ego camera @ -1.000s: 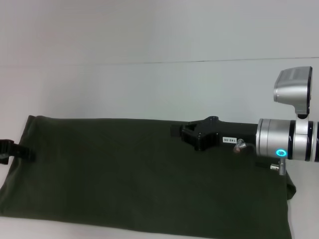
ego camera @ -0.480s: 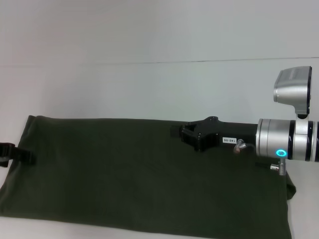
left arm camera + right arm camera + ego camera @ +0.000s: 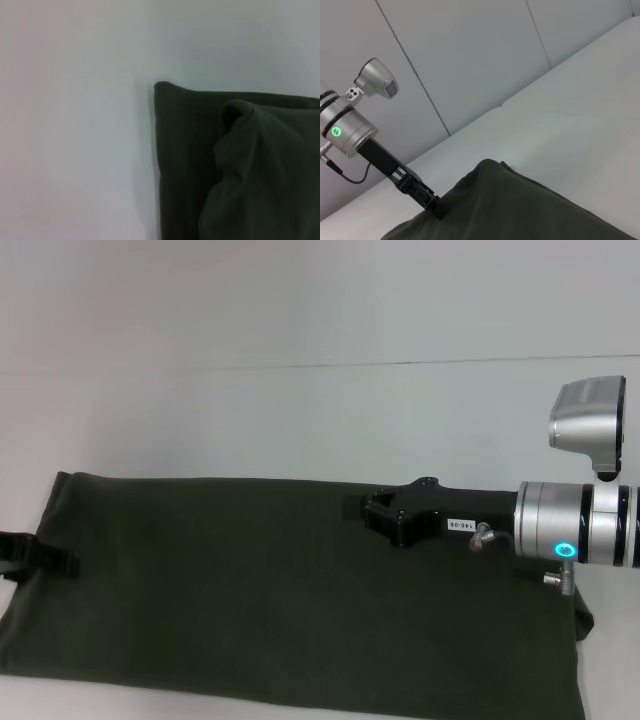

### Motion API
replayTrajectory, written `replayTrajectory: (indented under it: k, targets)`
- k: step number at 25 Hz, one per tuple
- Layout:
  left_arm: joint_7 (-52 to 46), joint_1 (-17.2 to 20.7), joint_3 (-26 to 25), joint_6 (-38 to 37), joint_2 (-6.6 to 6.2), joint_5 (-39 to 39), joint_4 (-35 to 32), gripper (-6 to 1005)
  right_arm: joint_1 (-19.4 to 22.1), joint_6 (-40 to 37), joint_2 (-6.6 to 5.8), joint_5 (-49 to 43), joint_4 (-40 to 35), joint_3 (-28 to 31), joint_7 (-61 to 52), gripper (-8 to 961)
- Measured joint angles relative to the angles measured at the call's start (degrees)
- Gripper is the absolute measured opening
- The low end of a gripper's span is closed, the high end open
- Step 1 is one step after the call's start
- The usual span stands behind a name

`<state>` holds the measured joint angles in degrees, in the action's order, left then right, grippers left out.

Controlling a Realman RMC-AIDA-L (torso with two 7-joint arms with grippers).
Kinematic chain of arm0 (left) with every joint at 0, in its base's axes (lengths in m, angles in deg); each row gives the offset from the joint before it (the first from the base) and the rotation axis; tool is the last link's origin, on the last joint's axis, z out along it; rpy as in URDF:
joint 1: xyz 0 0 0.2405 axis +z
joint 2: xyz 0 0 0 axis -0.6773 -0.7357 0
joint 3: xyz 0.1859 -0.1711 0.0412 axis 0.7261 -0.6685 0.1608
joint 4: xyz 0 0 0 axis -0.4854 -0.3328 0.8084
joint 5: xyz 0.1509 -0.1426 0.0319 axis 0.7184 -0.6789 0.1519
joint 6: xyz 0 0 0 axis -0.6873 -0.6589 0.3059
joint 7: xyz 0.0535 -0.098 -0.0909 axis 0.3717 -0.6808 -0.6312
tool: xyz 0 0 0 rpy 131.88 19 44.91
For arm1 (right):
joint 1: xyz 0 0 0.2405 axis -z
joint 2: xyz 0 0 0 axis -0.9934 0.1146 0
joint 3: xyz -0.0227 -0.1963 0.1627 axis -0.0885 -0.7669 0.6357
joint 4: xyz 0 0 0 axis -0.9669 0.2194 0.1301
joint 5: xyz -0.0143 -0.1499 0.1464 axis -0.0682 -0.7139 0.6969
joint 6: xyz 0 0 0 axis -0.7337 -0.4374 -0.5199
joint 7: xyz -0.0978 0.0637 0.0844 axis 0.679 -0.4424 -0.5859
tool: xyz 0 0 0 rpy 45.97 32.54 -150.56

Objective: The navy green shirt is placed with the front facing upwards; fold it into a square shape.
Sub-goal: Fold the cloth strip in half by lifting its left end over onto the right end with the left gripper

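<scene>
The navy green shirt lies as a long dark green band across the white table, plain side up with no lettering showing. My left gripper is at the band's left edge, open at the cloth. The right wrist view shows that same gripper open at the hem of the shirt. In the left wrist view a bunched fold rises beside a corner of the shirt. My right gripper hovers low over the band's far edge, right of centre, pointing left.
The white table stretches behind the shirt to a pale wall. The right arm's silver wrist and its camera housing stand over the shirt's right end. The shirt's near edge runs close to the table front.
My left gripper has slid slightly toward me and a little inward along the shirt's left edge. The right gripper has stayed where it was.
</scene>
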<state>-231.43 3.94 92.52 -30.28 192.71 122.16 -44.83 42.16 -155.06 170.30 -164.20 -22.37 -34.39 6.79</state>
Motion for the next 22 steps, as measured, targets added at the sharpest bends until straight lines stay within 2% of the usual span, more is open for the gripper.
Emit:
replayTrajectory:
  k: [22]
  targets:
    - [0.50,-1.63,-0.15,-0.11,-0.47,-0.48,2.90,836,0.39,-0.70,-0.09,0.00,0.00,-0.03,-0.11,0]
